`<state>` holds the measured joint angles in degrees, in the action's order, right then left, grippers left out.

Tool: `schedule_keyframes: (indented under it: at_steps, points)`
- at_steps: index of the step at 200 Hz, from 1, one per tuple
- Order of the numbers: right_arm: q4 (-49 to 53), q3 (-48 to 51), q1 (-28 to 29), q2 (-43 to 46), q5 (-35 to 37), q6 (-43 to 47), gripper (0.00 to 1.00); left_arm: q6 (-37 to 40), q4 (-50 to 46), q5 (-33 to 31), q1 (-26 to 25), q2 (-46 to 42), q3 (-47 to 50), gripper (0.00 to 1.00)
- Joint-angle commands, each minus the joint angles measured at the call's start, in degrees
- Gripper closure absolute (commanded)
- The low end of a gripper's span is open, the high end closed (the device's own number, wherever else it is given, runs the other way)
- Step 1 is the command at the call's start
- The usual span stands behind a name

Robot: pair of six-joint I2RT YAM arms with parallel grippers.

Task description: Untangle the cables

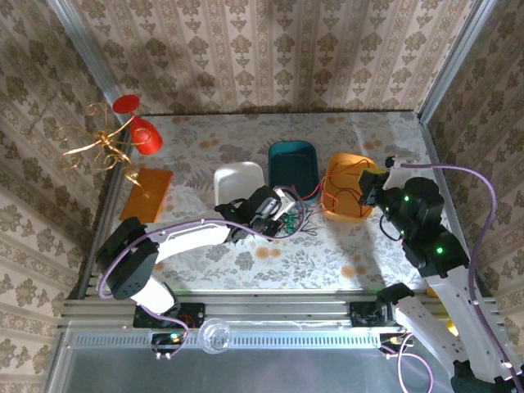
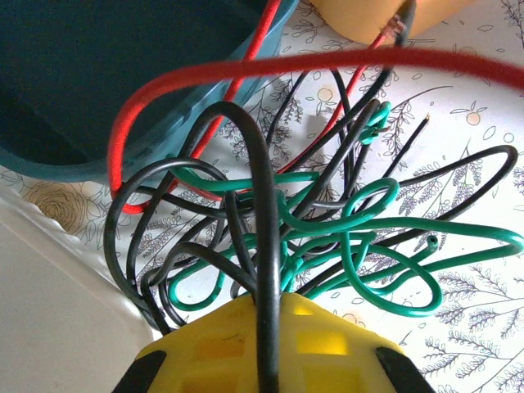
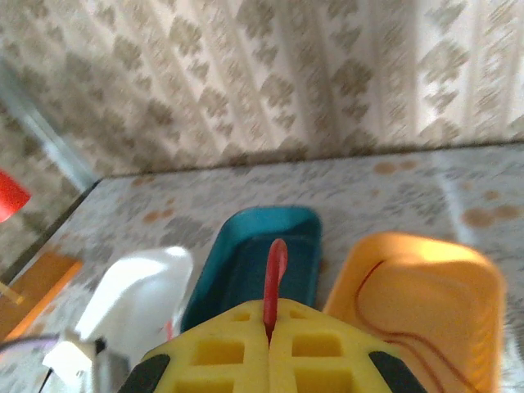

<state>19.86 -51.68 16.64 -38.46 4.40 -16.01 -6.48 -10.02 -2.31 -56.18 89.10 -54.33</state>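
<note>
Left gripper (image 2: 266,348) has its yellow pads pressed together on a dark cable (image 2: 264,213), which rises out of the seam between them and arches forward into the knot. The cables (image 2: 319,237) lie heaped just ahead of it on the table (image 2: 475,98), with green cable (image 2: 385,233) loops spreading ahead and to its right. Dark loops lie to its left, near the wall of the teal bin (image 2: 74,98). The right gripper (image 3: 268,332) is likewise closed, pinching a red cable (image 3: 275,266) that stands up from between its pads, with the orange bin (image 3: 426,303) just ahead to its right. From the left wrist, that red strand arcs across above the heap, left to right. Its long axis seems to run roughly between the two grippers, so drawing them apart along that line looks the likely way to slide it free. The left one sits far nearer the knot
</note>
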Motion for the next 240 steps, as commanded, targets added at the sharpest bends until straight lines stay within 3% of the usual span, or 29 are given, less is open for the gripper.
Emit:
schedule_keyframes:
  at_steps: [1, 38, 84, 157, 190, 240]
  points:
    - [-3.0, -3.3, -0.4, 1.5, 10.9, 2.7, 1.0, -1.3, 0.2, 0.3, 0.1, -0.7, 0.7, 1.0]
    - [-5.7, -4.4, -0.8, 2.7, 18.5, 5.1, 1.0, -1.4, 0.3, -0.3, 0.2, -0.4, 1.5, 1.0]
    - [-9.6, -5.6, -2.4, 2.9, 20.0, 5.8, 1.0, -1.1, 0.4, -0.4, -0.4, 0.3, 1.9, 1.0]
    - [-18.4, -13.6, -4.9, -3.1, 9.2, 8.9, 1.0, -0.5, 0.3, -1.6, -1.6, 1.4, 1.7, 1.0]
    - [-13.6, -17.2, -6.1, -9.8, 7.0, 8.1, 1.0, -0.6, 0.9, -2.1, -1.9, 1.8, 1.5, 1.0]
    - [-9.2, -10.7, -6.9, -16.2, 3.5, 4.5, 1.0, -0.8, 1.3, -2.3, -2.0, 2.5, 0.7, 1.0]
